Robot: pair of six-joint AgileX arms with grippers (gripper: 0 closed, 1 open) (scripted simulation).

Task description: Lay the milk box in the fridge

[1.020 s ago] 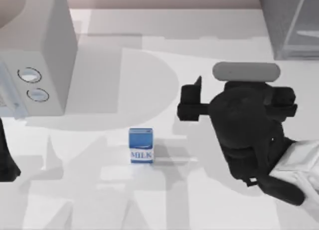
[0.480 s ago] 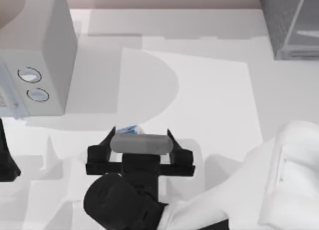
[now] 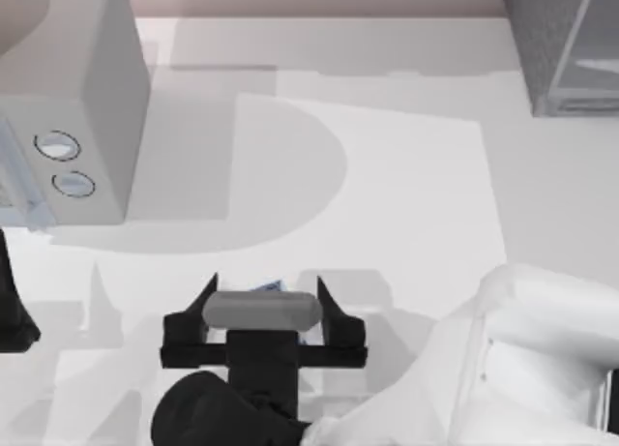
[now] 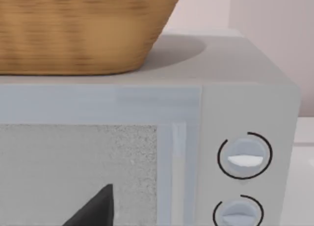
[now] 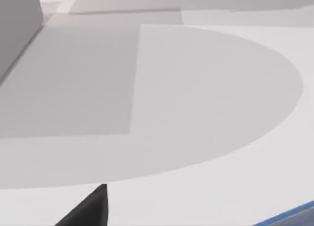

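My right gripper (image 3: 264, 293) hangs near the table's front edge, left of centre, with its fingers spread wide and open. The milk box (image 3: 267, 287) stands between them, and just a sliver of its blue top shows under the grey wrist housing. Its blue edge (image 5: 290, 217) also shows in the right wrist view, beside one dark fingertip (image 5: 88, 209). The fridge (image 3: 566, 49), dark grey with a pale frame, stands at the far right corner. My left arm (image 3: 12, 315) is parked at the left edge, facing the box with two dials.
A light grey box with two round dials (image 3: 87, 98) stands at the far left, with a wicker basket (image 4: 73, 30) on top. My white right arm (image 3: 522, 359) crosses the front right of the table.
My right gripper has swung from the right middle of the table over to the milk box, then drawn slightly toward the front edge. The box is now mostly covered.
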